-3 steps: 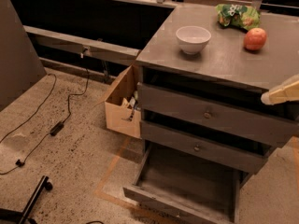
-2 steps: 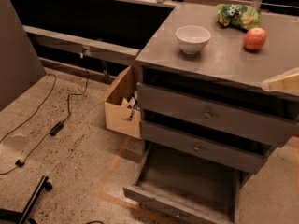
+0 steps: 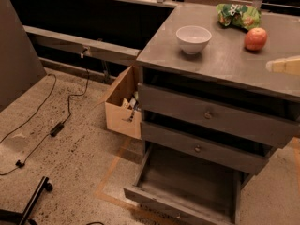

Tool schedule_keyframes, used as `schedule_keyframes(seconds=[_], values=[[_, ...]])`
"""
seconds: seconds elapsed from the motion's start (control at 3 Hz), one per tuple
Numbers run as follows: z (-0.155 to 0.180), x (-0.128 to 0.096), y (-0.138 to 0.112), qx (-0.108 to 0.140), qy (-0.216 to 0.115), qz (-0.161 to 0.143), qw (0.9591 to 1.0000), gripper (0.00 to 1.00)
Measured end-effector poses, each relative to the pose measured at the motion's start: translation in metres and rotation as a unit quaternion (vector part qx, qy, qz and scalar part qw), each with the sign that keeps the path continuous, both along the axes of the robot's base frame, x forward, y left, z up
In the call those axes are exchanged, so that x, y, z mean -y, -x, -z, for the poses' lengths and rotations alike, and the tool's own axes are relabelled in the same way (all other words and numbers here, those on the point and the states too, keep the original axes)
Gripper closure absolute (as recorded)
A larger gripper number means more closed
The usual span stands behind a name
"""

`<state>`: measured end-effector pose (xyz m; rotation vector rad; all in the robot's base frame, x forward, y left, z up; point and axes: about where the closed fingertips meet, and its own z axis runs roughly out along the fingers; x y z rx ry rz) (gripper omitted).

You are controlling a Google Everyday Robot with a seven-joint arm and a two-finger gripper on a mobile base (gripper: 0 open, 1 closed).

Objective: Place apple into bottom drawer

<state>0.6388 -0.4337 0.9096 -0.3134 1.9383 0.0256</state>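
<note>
The apple is small, round and red-orange, and sits on the grey cabinet top near its right side. The bottom drawer is pulled open at floor level, and its tray shows nothing inside. Only the pale tip of my gripper shows at the right edge, over the cabinet top, just in front and to the right of the apple and apart from it.
A white bowl stands left of the apple, a green snack bag behind it. Two upper drawers with round knobs are partly ajar. An open cardboard box stands left of the cabinet. Cables lie on the floor.
My gripper tip has drawn back to the right, so less of it shows. The apple, bowl and drawers have not moved.
</note>
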Motion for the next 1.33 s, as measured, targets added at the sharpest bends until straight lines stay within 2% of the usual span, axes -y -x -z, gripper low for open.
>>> schedule_keyframes(seconds=[0.33, 0.67, 1.33], values=[[-0.003, 0.008, -0.005, 0.003, -0.025, 0.026, 0.9994, 0.00], [0.010, 0.012, -0.020, 0.017, -0.011, 0.020, 0.9996, 0.00], [0.041, 0.019, -0.074, 0.047, -0.025, -0.001, 0.9986, 0.00]])
